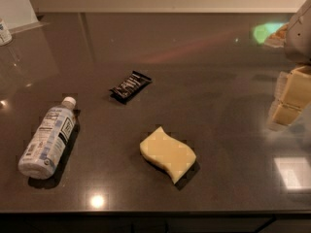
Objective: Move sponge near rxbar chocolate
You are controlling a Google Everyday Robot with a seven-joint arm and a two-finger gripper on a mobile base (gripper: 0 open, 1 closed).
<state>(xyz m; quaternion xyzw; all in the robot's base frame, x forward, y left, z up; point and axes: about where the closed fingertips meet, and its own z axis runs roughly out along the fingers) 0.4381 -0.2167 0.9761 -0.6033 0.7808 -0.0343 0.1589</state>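
The sponge [168, 154] is a pale yellow foam block with wavy sides, lying flat on the dark countertop [209, 81] near its front edge, centre right. The rxbar chocolate [130, 86] is a small bar in a glossy black wrapper with white print, lying up and to the left of the sponge, apart from it. My gripper [290, 100], with blocky cream fingers, hangs at the right edge of the view, above the counter and well to the right of the sponge. It holds nothing.
A clear water bottle [47, 137] with a white label and cap lies on its side at the left. A small white container [5, 32] stands at the far left back. The counter's front edge runs along the bottom.
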